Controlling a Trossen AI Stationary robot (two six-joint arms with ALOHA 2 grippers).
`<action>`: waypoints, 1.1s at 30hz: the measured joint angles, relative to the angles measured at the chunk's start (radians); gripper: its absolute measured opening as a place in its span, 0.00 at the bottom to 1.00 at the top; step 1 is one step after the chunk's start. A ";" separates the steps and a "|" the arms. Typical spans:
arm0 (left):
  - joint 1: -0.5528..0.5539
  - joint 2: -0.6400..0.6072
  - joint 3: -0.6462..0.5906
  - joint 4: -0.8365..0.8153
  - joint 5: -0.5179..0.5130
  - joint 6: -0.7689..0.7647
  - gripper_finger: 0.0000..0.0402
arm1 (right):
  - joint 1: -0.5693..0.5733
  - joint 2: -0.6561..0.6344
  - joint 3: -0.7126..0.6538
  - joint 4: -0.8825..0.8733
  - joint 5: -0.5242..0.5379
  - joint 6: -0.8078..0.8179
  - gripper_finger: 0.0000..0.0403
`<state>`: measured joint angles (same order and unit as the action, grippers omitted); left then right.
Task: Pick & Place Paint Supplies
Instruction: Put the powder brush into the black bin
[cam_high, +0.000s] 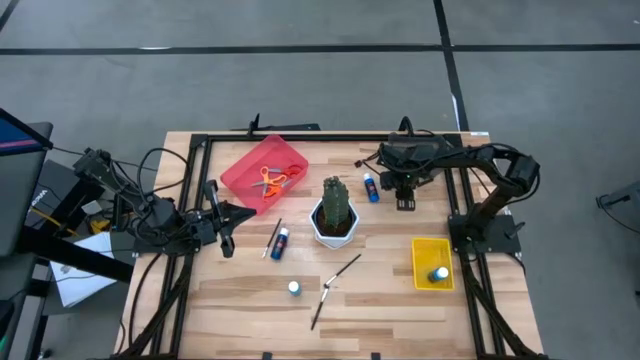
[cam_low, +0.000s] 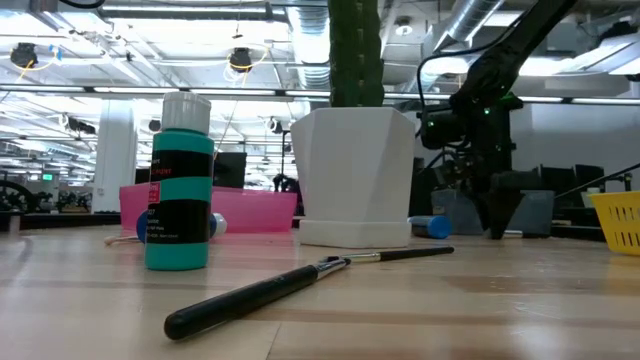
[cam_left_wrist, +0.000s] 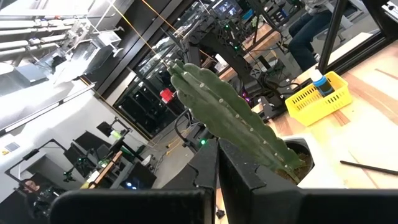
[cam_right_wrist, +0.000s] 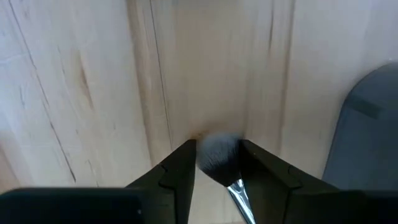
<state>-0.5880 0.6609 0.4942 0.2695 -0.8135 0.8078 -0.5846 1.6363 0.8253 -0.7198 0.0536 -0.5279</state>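
Our right gripper (cam_right_wrist: 217, 163) has its fingers closing on a paintbrush (cam_right_wrist: 219, 155), bristle tuft poking forward between them over bare table (cam_right_wrist: 93, 74), handle running back; our left gripper (cam_high: 222, 222) waits, fingers together.

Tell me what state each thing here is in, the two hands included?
Left hand, shut, empty.
Right hand, partly open, closing on a paintbrush.
Scissors, lying in the red tray.
Yellow basket, holding one upright bottle.
Standing bottle, upright, capped.
Bottle near the tray, lying on its side.
Bottle near the right hand, lying on its side.
Loose brushes, lying flat.
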 joint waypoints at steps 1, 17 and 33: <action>0.000 0.000 0.000 0.000 0.000 0.000 0.02 | 0.000 0.001 0.000 -0.001 0.000 0.001 0.28; 0.000 0.000 0.000 0.000 0.000 0.000 0.02 | 0.075 -0.011 -0.003 -0.036 0.018 0.114 0.01; 0.000 0.000 0.000 0.000 0.022 -0.001 0.02 | 0.146 -0.153 -0.004 -0.087 0.105 0.228 0.00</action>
<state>-0.5877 0.6609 0.4942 0.2695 -0.7919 0.8063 -0.4389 1.4838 0.8211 -0.8072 0.1586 -0.3000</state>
